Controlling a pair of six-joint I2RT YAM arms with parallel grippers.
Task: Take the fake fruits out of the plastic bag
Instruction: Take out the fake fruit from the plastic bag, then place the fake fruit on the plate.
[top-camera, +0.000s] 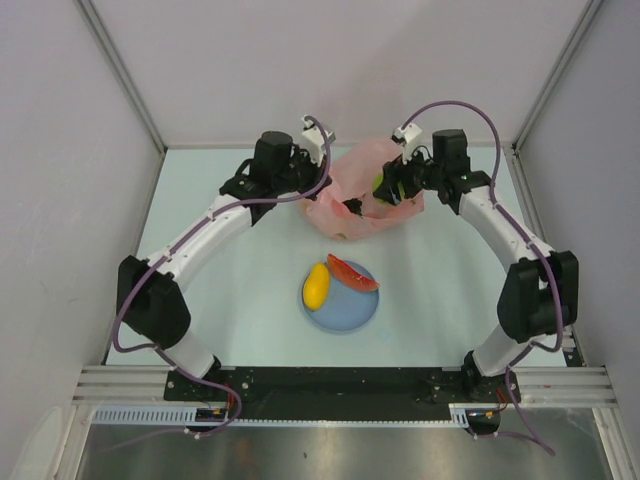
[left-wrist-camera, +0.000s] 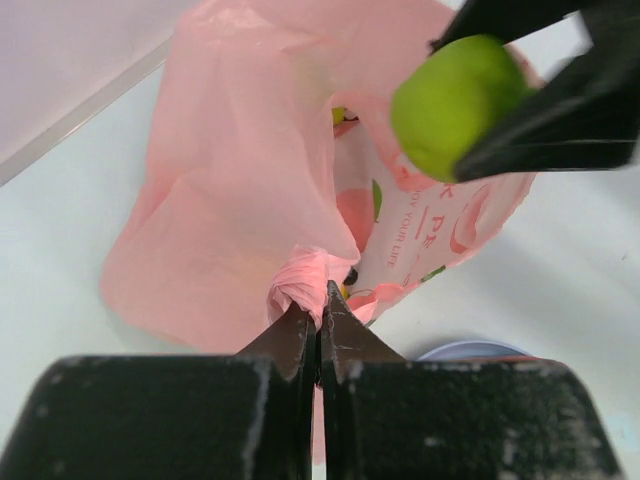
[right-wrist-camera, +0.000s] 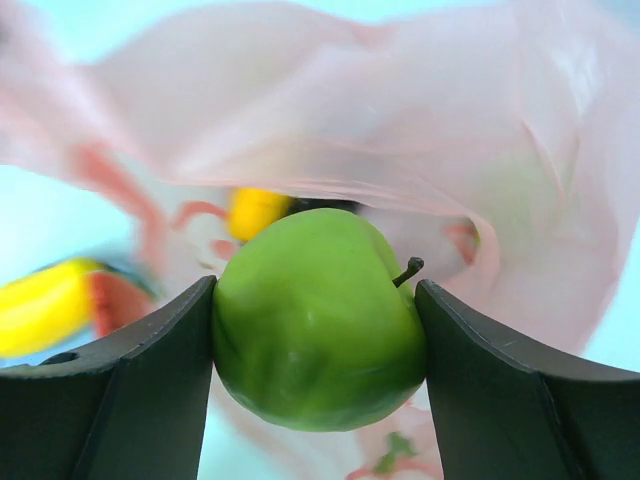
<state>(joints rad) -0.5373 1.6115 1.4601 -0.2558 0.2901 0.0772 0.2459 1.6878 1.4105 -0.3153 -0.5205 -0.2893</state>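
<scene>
One green apple (right-wrist-camera: 318, 320) inside right claw (right-wrist-camera: 315, 300)

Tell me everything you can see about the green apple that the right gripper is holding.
The green apple looks like smooth, glossy plastic. It is bright yellow-green and rounded, with a small dark stem curving from its top. In the wrist view it sits on its side, stem toward the right finger, clamped at its sides between the two black fingers of the right gripper. It is held at the mouth of the pink plastic bag. Nothing else visibly touches it.
</scene>
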